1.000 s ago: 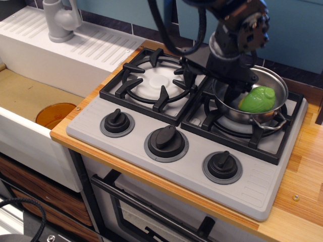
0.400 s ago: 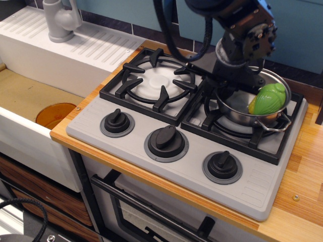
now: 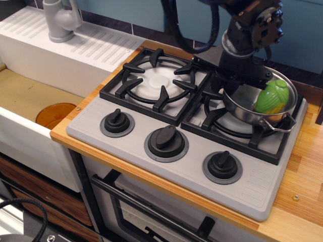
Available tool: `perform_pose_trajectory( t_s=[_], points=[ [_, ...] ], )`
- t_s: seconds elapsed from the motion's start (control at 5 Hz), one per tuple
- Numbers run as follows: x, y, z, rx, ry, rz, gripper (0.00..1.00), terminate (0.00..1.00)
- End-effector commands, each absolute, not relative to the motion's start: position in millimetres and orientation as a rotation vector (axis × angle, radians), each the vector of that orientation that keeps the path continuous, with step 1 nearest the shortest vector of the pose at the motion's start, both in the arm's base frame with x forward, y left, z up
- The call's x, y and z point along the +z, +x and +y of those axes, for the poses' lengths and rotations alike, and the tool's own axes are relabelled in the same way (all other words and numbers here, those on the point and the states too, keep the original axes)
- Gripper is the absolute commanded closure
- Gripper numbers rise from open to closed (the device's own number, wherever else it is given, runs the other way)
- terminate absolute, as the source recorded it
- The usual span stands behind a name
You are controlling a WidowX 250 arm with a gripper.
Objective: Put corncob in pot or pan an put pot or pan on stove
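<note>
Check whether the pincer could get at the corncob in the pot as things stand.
Probably yes. The corncob lies uncovered in the pot, leaning on the far rim, and the pincer is right at the pot's left rim. Nothing covers the pot; the pincer is gripping the rim.

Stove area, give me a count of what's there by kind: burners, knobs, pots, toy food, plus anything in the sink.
Burner grates: 2, left and right
Knobs: 3, left, middle, right
Pots: 1, steel pot on the right burner
Toy food: 1, corncob in the pot
Orange dish in the sink: 1
Total: 8
</note>
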State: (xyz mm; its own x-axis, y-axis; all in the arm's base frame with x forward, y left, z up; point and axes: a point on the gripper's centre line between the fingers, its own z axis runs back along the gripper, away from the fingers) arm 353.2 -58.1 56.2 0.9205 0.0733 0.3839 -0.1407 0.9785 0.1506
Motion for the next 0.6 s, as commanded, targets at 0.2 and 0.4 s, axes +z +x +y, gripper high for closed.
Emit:
perform_pose_trajectory(
  t_s=[0.2, 0.4],
  points=[
    [142.4, 362.3, -27.1, 0.091, 0.164, -0.369, 1.0, 0.0],
    [152.2, 363.6, -13.5, 0.08, 0.167, -0.355, 1.0, 0.0]
  ],
)
